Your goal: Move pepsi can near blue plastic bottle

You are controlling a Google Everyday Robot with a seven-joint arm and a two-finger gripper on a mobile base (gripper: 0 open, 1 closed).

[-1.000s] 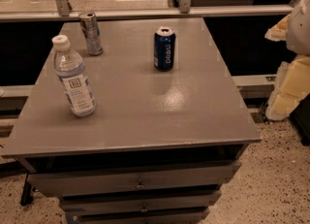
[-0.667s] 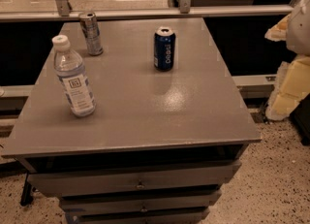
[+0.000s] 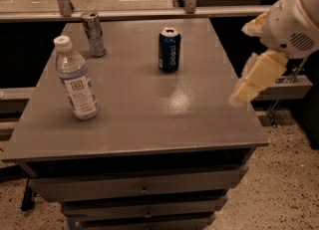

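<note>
Table, right edge: gripper nearer.

On the table, the pepsi can stands upright toward the rear centre, well apart from the plastic bottle, which stands nearer the front on the left side. A second can sits behind the bottle at the rear left, left of the pepsi can. The gripper hangs just beyond the table's right edge, right of the pepsi can. Drawers lie below the tabletop; a rail runs behind it.
</note>
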